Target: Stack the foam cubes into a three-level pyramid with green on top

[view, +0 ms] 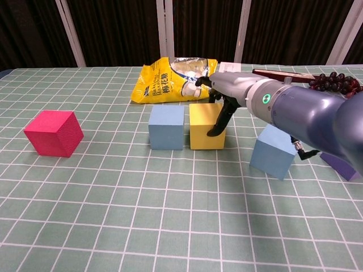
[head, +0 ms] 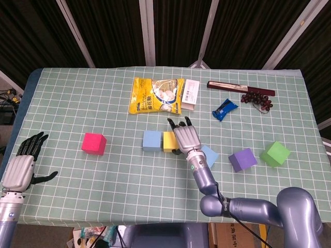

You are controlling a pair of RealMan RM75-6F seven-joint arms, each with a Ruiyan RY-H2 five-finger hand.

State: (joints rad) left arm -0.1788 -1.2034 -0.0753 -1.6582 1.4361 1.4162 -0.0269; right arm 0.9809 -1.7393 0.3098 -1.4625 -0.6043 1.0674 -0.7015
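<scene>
Checked cloth covers the tabletop [head: 77, 103]; the right hand [head: 185, 138] has its fingers [view: 217, 126] curled over the yellow cube [view: 206, 126], beside the blue cube [view: 166, 127]. Light, squashy foam: hold opposite faces.

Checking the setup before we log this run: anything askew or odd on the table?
One thing: the light blue cube right of the right hand sits turned at an angle, though flat, in the chest view. The yellow cube and other blue cube sit flat, nearly touching. Nothing looks spilled or damaged.
</scene>
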